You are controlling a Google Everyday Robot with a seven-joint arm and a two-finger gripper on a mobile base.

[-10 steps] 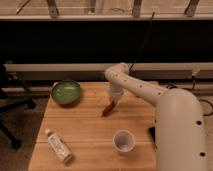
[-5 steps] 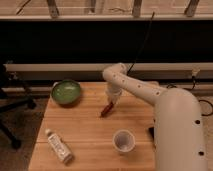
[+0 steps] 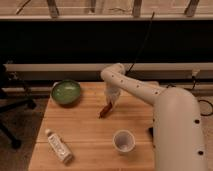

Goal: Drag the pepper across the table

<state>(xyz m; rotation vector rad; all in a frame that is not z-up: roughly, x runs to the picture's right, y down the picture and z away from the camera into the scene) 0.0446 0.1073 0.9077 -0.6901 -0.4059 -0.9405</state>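
The pepper (image 3: pixel 104 110) is a slim red-orange chili lying on the light wooden table (image 3: pixel 85 130), a little above the table's middle, pointing down-left. My white arm reaches in from the right and bends down over it. The gripper (image 3: pixel 112 101) hangs at the pepper's upper right end, gripping it. The arm's end hides the upper tip of the pepper.
A green bowl (image 3: pixel 66 92) sits at the table's back left. A white bottle (image 3: pixel 58 146) lies at the front left. A white cup (image 3: pixel 123 140) stands at the front, right of centre. A dark chair base (image 3: pixel 12 107) is left of the table.
The gripper and the pepper have shifted slightly to the left across the table. The bowl, bottle and cup have not moved.
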